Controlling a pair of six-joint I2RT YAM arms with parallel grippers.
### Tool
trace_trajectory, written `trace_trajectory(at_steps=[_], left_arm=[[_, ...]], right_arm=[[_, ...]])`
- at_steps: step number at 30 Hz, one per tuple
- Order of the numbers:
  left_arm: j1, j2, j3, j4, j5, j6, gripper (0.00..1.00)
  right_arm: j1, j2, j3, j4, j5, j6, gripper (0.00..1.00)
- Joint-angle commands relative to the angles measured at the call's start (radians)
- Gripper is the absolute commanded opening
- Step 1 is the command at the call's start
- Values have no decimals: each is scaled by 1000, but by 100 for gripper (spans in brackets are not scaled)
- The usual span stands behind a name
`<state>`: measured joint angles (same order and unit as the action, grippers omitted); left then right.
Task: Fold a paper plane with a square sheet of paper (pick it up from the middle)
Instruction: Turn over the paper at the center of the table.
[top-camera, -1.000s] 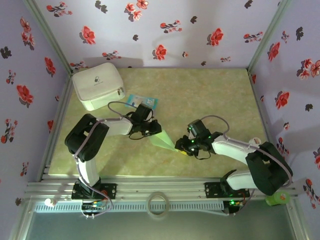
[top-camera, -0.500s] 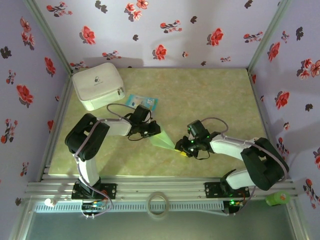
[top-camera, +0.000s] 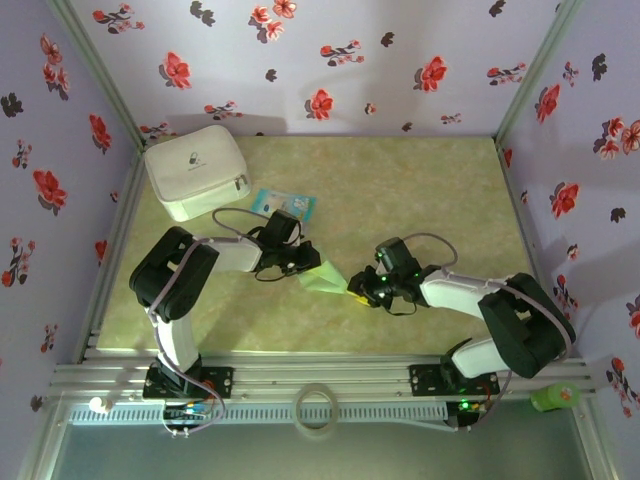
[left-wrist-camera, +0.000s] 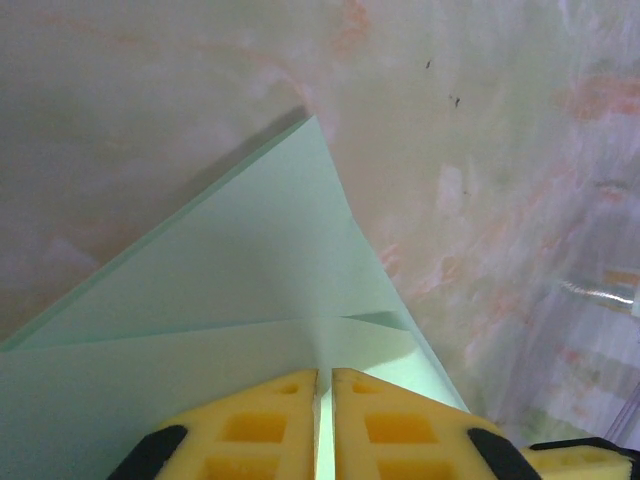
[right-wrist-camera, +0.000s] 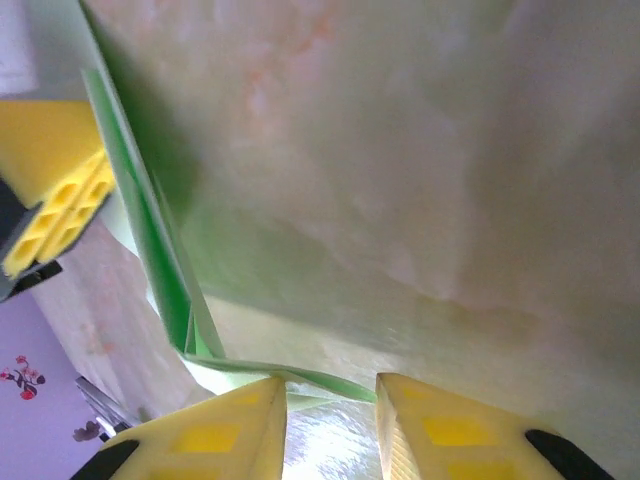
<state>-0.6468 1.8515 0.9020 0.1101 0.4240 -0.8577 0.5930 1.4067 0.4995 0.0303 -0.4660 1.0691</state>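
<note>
Around the middle of the surface (top-camera: 400, 180), my left pincer (left-wrist-camera: 325, 385) is pinching the folded sheet (left-wrist-camera: 250, 270); right pincer (right-wrist-camera: 330, 392) sits narrowly open at its tip.

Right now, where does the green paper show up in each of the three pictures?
Top external: the green paper sits just below the picture's middle.
Left wrist: the green paper fills the lower middle, pinched by the left gripper.
Right wrist: the green paper runs edge-on down the left side and curls along the bottom.
Shared landmark: the pale marbled table under it.
</note>
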Motion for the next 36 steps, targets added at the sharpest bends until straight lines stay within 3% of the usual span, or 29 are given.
trace_trajectory(at_steps=[1, 20, 28, 36], left_arm=[[13, 24, -20, -55, -16, 1, 12], [26, 29, -14, -36, -4, -25, 12], [30, 32, -8, -34, -1, -33, 12], [30, 27, -13, -43, -1, -27, 12]], right_arm=[[-9, 12, -7, 46, 21, 15, 29], [-30, -71, -99, 196, -39, -19, 45], [-37, -102, -125, 207, -44, -29, 47], [-41, -17, -114, 310, -86, -1, 46]])
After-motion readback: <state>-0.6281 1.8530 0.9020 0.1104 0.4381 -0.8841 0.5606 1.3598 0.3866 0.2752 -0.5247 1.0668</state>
